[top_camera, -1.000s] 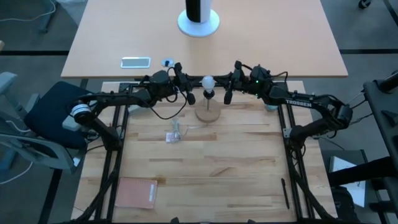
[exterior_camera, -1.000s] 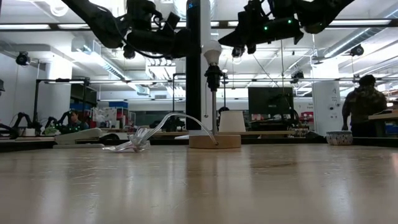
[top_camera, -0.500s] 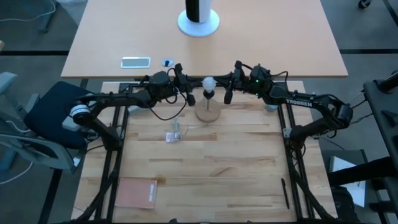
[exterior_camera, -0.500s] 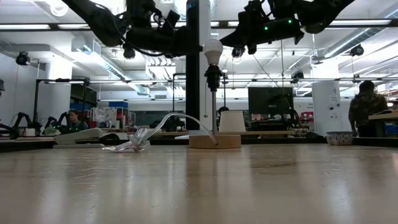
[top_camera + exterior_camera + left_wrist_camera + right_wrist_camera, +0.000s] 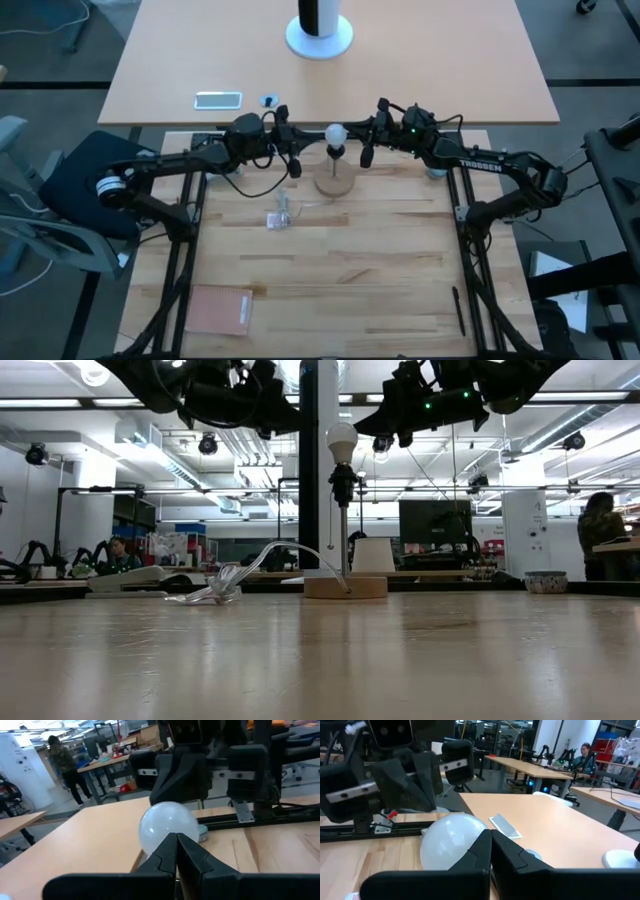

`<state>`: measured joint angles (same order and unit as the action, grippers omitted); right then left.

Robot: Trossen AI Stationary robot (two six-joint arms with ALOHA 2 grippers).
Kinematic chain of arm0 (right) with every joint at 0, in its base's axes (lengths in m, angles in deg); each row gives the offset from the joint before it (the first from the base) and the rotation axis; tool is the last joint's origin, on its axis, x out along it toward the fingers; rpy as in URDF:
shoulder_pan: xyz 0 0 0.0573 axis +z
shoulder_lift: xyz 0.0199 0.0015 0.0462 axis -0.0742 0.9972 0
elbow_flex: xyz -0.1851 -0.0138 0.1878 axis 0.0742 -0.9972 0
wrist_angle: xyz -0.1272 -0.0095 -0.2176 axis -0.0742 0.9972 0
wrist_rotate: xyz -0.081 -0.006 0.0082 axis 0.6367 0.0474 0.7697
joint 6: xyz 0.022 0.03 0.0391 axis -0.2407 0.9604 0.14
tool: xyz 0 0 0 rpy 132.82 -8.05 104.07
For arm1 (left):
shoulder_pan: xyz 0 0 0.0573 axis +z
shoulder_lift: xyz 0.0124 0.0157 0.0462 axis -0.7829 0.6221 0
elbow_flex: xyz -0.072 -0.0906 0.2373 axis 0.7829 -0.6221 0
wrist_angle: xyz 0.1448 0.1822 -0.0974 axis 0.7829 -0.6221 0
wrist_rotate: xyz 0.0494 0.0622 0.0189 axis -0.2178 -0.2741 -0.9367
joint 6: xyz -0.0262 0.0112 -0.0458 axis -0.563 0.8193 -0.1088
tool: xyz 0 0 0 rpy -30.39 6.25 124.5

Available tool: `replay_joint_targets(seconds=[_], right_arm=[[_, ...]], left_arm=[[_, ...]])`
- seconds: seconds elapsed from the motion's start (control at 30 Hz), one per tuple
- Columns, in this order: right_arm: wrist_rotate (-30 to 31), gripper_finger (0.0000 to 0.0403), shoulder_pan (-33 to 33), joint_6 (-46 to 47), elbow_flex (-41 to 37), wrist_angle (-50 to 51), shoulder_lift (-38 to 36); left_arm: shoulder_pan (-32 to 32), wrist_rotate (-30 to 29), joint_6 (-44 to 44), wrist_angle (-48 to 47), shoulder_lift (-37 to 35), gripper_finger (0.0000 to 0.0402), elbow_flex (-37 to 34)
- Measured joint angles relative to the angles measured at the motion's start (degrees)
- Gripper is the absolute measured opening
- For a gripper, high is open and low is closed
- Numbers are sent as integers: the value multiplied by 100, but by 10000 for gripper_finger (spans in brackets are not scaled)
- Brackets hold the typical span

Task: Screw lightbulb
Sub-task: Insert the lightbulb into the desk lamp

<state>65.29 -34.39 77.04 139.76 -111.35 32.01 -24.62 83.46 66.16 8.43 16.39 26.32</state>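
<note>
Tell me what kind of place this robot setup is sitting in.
Most likely a robotics lab or workshop. Long workbenches fill the open room, more robot arms stand on a bench in the background, people work at the tables, and pipes run across the open ceiling.

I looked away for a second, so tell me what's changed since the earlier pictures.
The left hand, fingers shut and empty, has pulled back a little from the lightbulb toward its own side and lifted slightly. Nothing was gripped or released. The right hand stayed shut beside the bulb, which stayed seated in the socket on the wooden base; the plastic wrapper did not move.
</note>
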Motion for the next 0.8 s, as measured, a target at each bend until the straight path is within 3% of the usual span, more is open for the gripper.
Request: replay_joint_targets(seconds=[0.8], right_arm=[[37,0,-4,7,-2,36,0]], left_arm=[[-137,-160,-85,908,592,0,61]])
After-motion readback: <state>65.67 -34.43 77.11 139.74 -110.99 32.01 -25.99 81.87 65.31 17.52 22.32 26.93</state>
